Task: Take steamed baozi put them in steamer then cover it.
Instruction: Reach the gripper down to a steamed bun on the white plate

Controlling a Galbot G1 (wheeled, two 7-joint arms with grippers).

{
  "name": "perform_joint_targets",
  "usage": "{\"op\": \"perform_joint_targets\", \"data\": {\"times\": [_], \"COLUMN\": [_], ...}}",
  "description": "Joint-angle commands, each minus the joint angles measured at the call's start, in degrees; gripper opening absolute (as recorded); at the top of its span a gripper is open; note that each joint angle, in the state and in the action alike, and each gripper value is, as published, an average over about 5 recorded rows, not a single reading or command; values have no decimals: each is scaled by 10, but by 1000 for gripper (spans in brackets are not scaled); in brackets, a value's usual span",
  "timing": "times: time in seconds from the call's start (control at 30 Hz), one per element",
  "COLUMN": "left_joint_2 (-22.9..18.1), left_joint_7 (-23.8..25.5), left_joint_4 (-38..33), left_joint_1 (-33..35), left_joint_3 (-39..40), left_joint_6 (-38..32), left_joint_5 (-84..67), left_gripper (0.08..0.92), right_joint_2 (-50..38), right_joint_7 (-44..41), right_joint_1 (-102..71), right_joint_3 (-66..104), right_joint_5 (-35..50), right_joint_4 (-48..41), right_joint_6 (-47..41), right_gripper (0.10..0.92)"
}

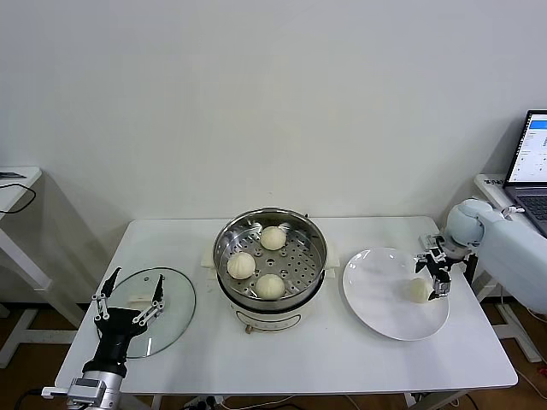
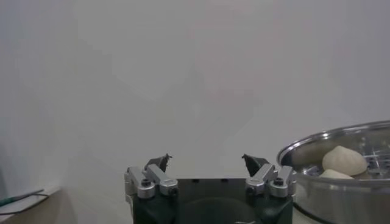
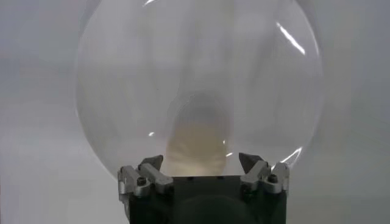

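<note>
The steamer stands mid-table with three baozi on its perforated tray: one at the back, one at the left, one at the front. A fourth baozi lies on the white plate. My right gripper is open, its fingers either side of that bun; the right wrist view shows the bun just ahead of the gripper. My left gripper is open above the glass cover, whose handle shows between the fingers. The left wrist view shows the gripper empty.
The steamer with a baozi also shows in the left wrist view. A laptop stands on a side table at the far right. Another white table is at the far left. Bare tabletop lies in front of the steamer.
</note>
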Motion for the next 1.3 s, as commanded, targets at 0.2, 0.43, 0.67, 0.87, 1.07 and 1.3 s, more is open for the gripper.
{"op": "perform_joint_targets", "data": {"times": [0.2, 0.43, 0.67, 0.87, 1.07, 1.3], "left_joint_2": [-1, -1, -2, -2, -2, -2], "left_joint_7": [0, 0, 0, 0, -1, -2], "left_joint_4": [1, 1, 2, 2, 4, 1], "left_joint_1": [1, 0, -1, -1, -3, -4], "left_joint_3": [0, 1, 1, 1, 2, 2], "left_joint_6": [-1, -1, -1, -1, 0, 1], "left_joint_5": [0, 0, 0, 0, 0, 0], "left_gripper": [823, 823, 823, 823, 823, 823], "right_joint_2": [14, 20, 25, 29, 27, -2], "right_joint_7": [3, 3, 3, 3, 2, -6], "right_joint_1": [-22, -27, -28, -29, -31, 11], "right_joint_3": [24, 31, 31, 32, 33, 0], "right_joint_5": [-28, -37, -46, -48, -48, 12], "right_joint_4": [-20, -24, -30, -30, -26, 20], "right_joint_6": [4, 8, 13, 15, 16, -2], "right_gripper": [823, 823, 788, 709, 704, 704]}}
